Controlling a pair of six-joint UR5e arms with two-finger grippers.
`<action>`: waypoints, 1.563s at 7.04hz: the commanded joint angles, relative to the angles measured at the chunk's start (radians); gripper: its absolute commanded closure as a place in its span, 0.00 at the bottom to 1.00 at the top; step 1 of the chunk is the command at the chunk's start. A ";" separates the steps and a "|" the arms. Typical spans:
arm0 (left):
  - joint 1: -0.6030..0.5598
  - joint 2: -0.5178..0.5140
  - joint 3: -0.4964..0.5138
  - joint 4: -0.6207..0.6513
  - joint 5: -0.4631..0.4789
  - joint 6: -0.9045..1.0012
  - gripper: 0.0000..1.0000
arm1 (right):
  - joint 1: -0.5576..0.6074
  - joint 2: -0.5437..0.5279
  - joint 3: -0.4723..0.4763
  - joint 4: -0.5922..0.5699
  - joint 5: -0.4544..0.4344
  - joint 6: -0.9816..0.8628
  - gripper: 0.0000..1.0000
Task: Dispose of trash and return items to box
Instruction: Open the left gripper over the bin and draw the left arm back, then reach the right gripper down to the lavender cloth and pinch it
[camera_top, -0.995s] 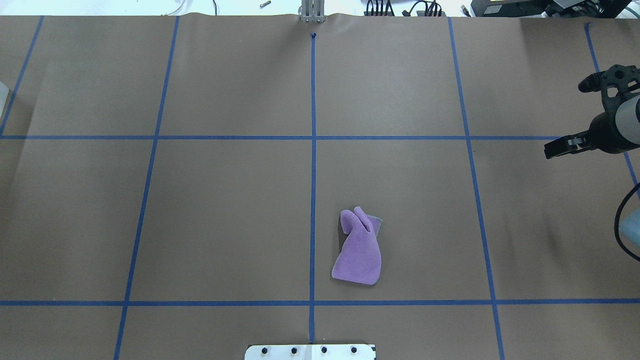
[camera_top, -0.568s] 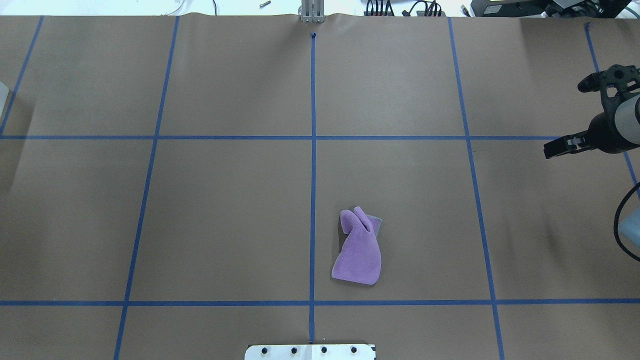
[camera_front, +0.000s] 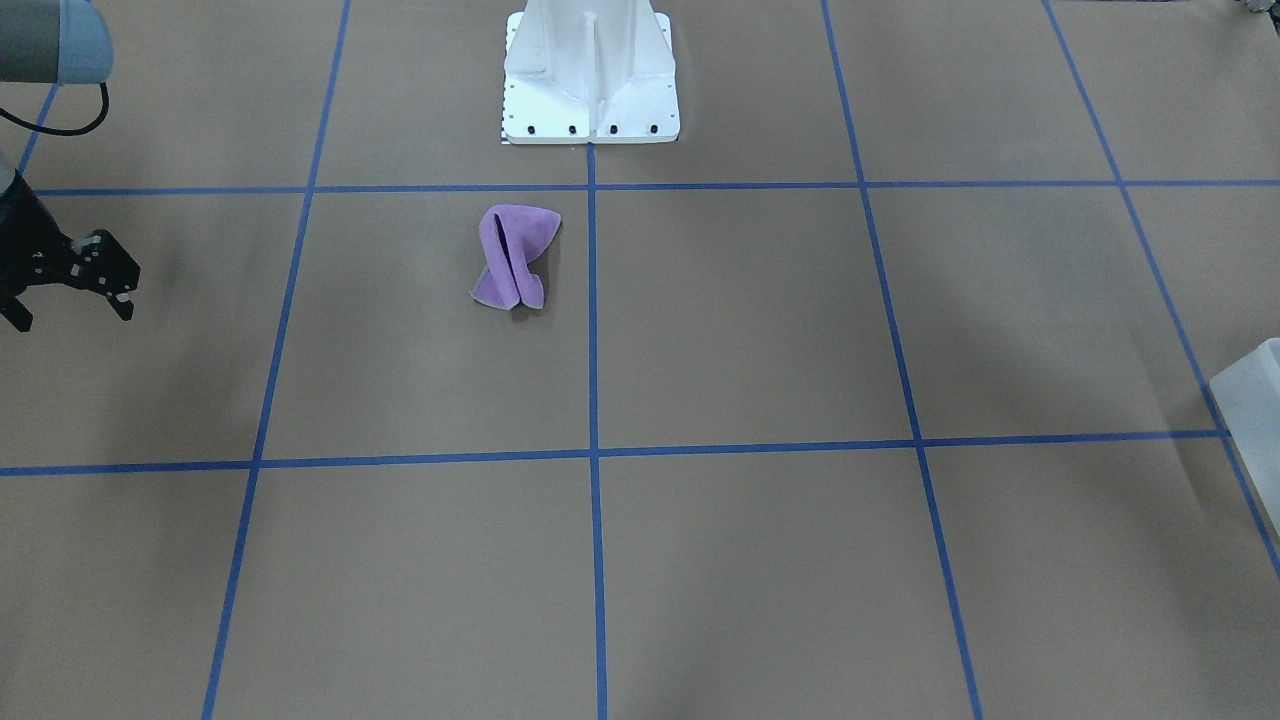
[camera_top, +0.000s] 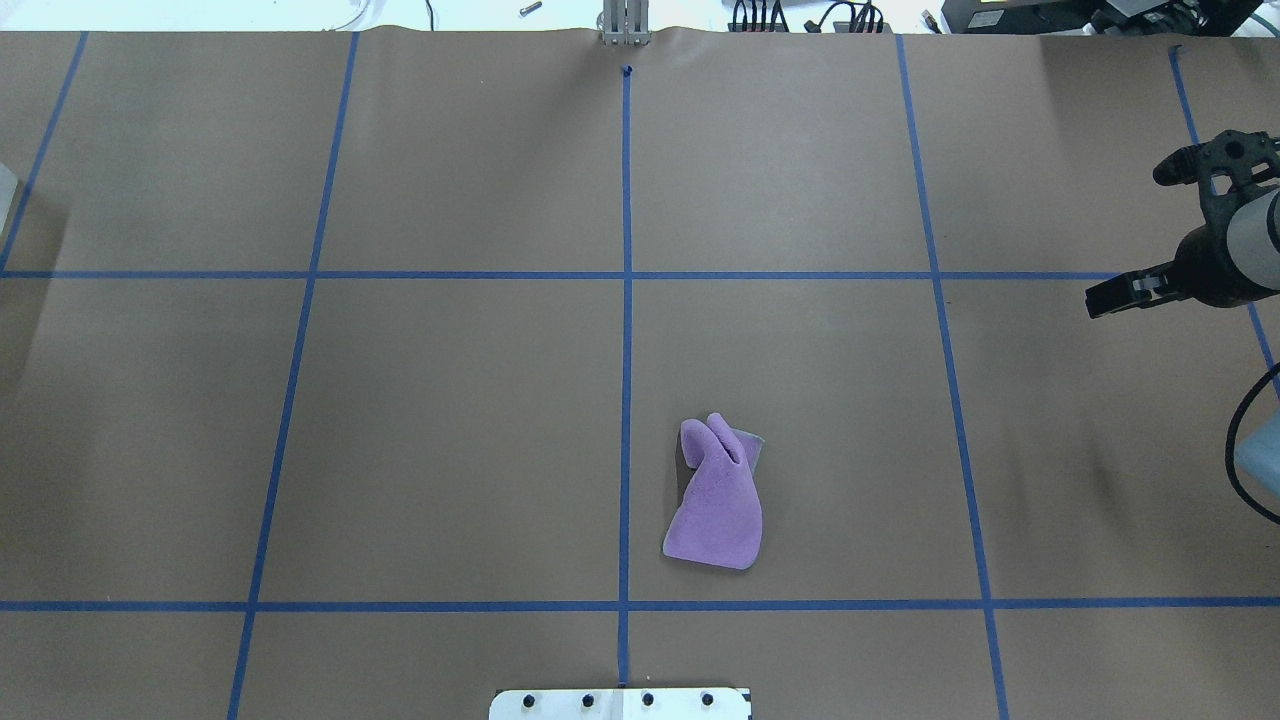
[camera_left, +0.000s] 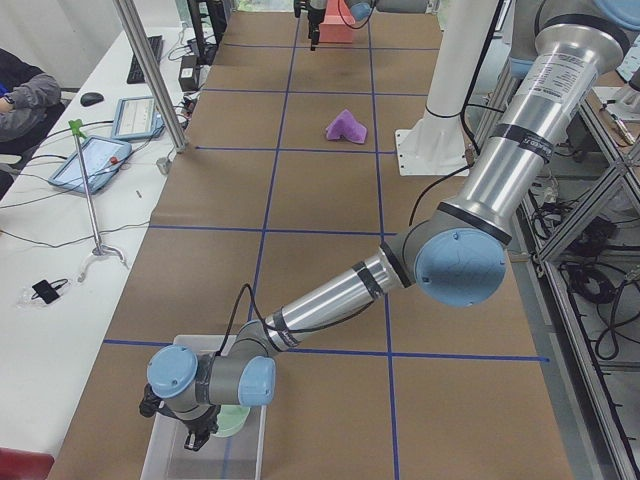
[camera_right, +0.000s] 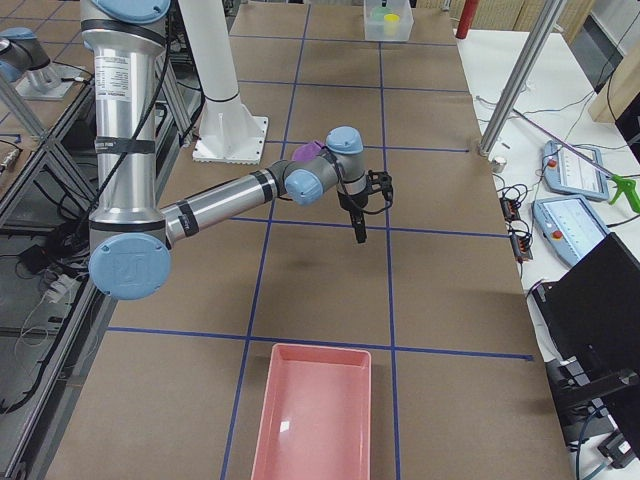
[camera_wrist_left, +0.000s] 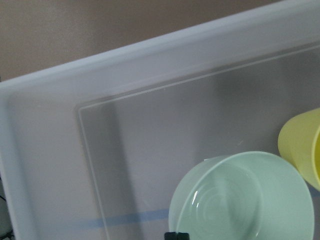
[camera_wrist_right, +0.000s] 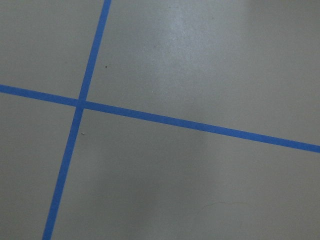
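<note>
Box holds mint bowl and yellow cup; right tool wide, left tool shut.

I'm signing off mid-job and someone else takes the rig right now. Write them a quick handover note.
Right gripper: open, holding nothing, above the table.
Left gripper: over the box, by the green bowl; shut.
Done: green bowl and yellow cup are in the box.
Left to do: the purple cloth lies on the table near the base.
</note>
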 joint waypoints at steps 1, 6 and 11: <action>-0.007 0.007 -0.003 -0.044 0.000 0.037 0.01 | 0.000 0.001 0.001 0.000 0.000 0.005 0.00; -0.122 0.019 -0.615 0.626 -0.161 -0.003 0.01 | -0.110 0.085 0.015 0.003 -0.003 0.234 0.00; 0.049 0.487 -1.165 0.537 -0.175 -0.293 0.01 | -0.382 0.266 0.240 -0.377 -0.160 0.515 0.00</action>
